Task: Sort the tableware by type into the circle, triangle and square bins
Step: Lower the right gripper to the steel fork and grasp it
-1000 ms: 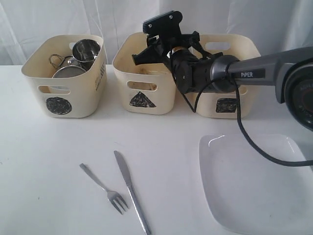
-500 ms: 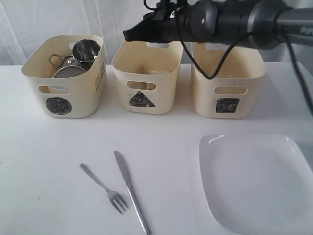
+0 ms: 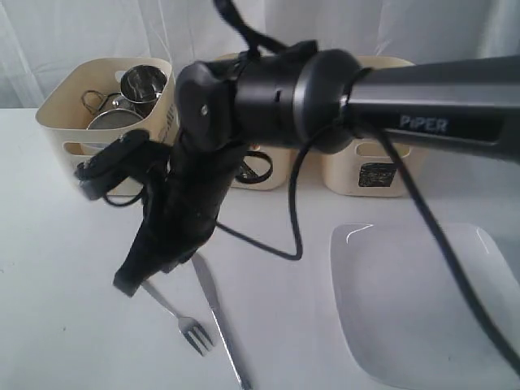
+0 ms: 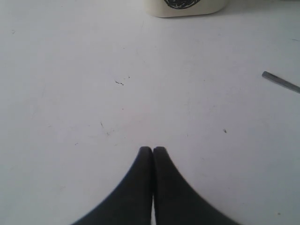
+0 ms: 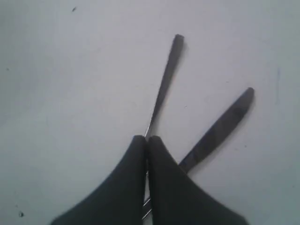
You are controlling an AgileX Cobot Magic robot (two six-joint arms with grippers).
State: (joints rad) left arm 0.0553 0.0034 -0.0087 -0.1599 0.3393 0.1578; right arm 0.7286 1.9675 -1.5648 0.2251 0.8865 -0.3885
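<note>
A steel fork [image 3: 185,322] and knife [image 3: 218,318] lie side by side on the white table in front of the bins. My right gripper [image 3: 127,284] hangs low over the fork's handle end, its arm reaching across from the right. In the right wrist view the gripper [image 5: 146,138] is shut, with the fork [image 5: 164,79] lying on the table beneath the tips and the knife [image 5: 220,126] beside it. The large white square plate [image 3: 422,301] sits at the right front. The circle bin [image 3: 69,114] holds steel cups [image 3: 143,82]. My left gripper [image 4: 153,150] is shut and empty over bare table.
The right arm [image 3: 268,97] hides most of the triangle bin [image 3: 258,169]; the square bin [image 3: 378,175] shows behind it. In the left wrist view, the circle bin's base [image 4: 183,5] lies ahead and a steel handle end [image 4: 280,83] lies off to one side.
The right arm swung from above the triangle bin down and forward to the fork, and its gripper went from open to shut. Fork, knife and plate have not moved.
</note>
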